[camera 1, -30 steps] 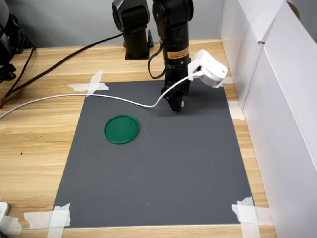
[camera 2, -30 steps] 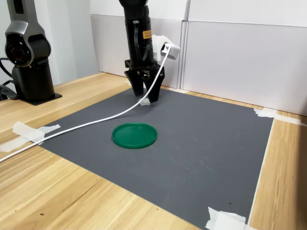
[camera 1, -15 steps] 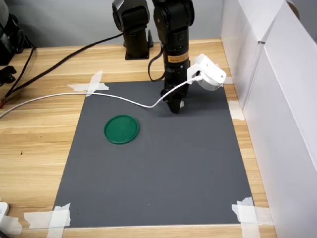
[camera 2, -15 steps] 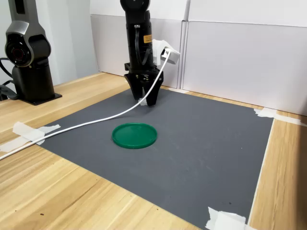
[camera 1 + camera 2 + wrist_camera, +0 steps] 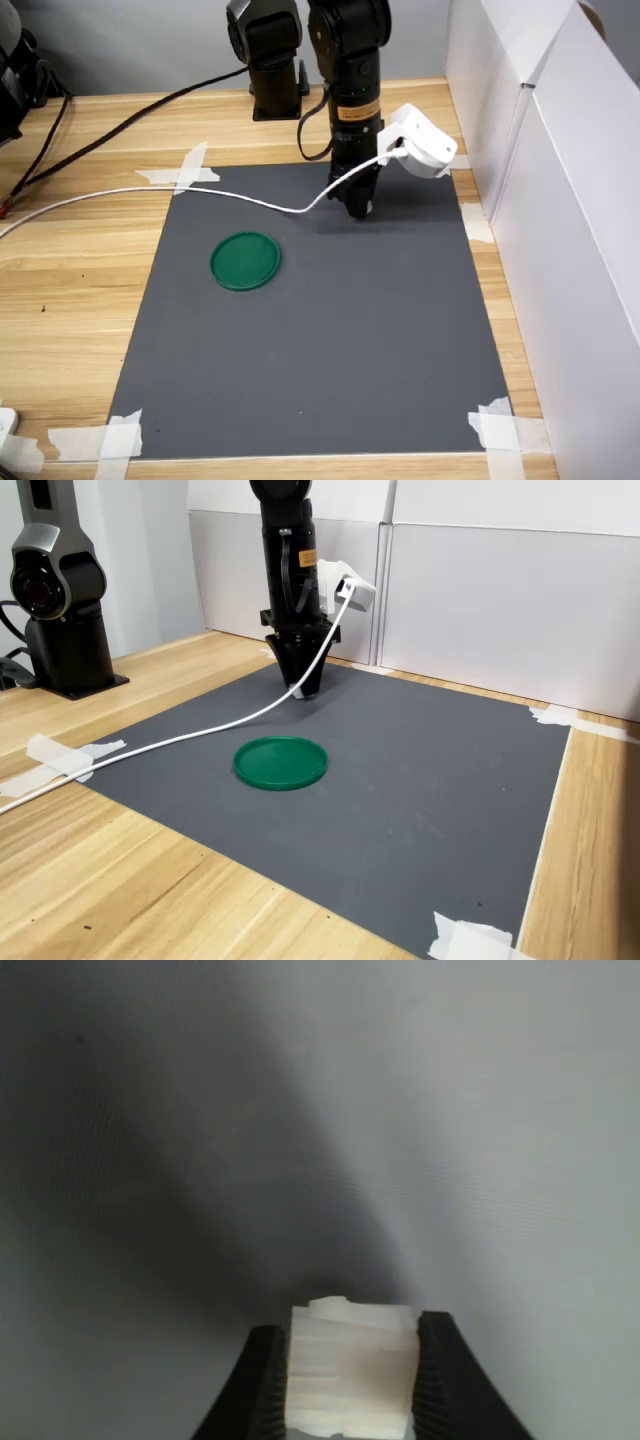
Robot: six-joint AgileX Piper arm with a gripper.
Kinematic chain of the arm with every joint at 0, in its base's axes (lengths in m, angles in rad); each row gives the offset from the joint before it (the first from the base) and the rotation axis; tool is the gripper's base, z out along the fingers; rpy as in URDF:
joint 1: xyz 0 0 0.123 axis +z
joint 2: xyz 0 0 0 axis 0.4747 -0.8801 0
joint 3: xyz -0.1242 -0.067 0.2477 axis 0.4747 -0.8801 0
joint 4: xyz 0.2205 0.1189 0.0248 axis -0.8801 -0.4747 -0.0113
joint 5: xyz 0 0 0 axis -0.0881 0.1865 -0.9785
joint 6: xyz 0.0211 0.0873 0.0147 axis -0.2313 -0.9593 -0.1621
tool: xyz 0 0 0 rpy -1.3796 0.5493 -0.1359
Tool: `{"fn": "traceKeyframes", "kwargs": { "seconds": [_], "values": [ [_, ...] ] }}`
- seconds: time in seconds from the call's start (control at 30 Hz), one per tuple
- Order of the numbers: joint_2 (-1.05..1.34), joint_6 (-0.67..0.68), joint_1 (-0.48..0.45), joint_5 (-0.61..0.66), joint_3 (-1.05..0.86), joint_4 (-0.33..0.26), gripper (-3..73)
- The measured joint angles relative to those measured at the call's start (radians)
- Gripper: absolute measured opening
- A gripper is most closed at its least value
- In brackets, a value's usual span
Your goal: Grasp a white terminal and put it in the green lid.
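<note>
The gripper (image 5: pixel 350 1385) is squeezing the white terminal (image 5: pixel 352 1365) between its two black fingers (image 5: pixel 262 1385) — both sides are touching it. It is hanging low over the dark mat (image 5: pixel 330 340), maybe just off it. The green lid (image 5: pixel 245 260) is lying flat on the mat — well apart, toward the first exterior view's left.

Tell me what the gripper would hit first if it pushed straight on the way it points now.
The gripper points straight down, shut on the white terminal. Directly below lies the dark grey mat, so the terminal would likely press into it first. The remaining gap is unclear.
</note>
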Motion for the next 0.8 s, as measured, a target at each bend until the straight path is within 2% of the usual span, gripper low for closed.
{"fn": "traceKeyframes", "kwargs": {
  "seconds": [0.23, 0.6, 0.8],
  "values": [
    [0.110, 0.014, 0.000, 0.113, 0.133, 0.003, 29.5],
    [0.177, 0.052, -0.007, 0.349, 0.321, -0.047, 29.5],
    [0.177, 0.108, -0.127, 0.387, 0.324, -0.112, 29.5]
  ]
}}
